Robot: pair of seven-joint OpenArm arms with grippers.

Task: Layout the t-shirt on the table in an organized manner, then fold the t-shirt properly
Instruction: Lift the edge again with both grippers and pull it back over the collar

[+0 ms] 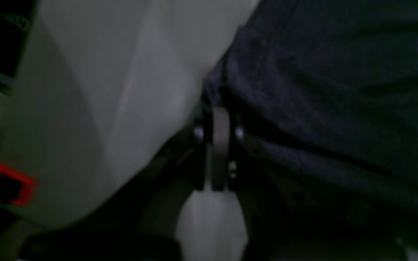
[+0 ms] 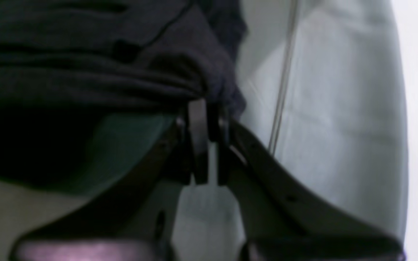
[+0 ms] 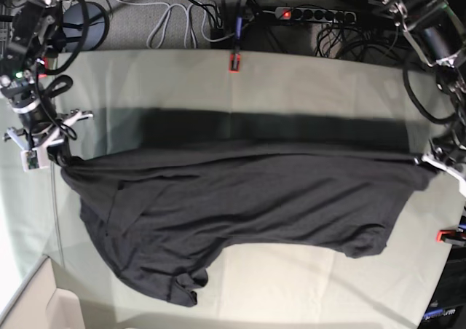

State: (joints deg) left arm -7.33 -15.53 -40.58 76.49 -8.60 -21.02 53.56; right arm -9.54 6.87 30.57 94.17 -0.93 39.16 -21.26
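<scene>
The dark charcoal t-shirt (image 3: 233, 205) hangs stretched between my two grippers above the pale grey-green table (image 3: 306, 89), its lower part sagging onto the cloth. My left gripper (image 3: 431, 163) is shut on one corner of the t-shirt at the right of the base view; the left wrist view shows the fingers (image 1: 220, 137) pinched on the fabric (image 1: 321, 90). My right gripper (image 3: 60, 158) is shut on the opposite corner at the left; the right wrist view shows its fingers (image 2: 200, 137) clamped on bunched fabric (image 2: 122, 65). No logo shows.
Red-orange clamps sit at the far edge (image 3: 234, 62) and the right edge (image 3: 448, 235) of the table; one shows in the left wrist view (image 1: 9, 181). Cables and a power strip (image 3: 313, 12) lie behind the table. A white box (image 3: 44, 311) stands at the front left.
</scene>
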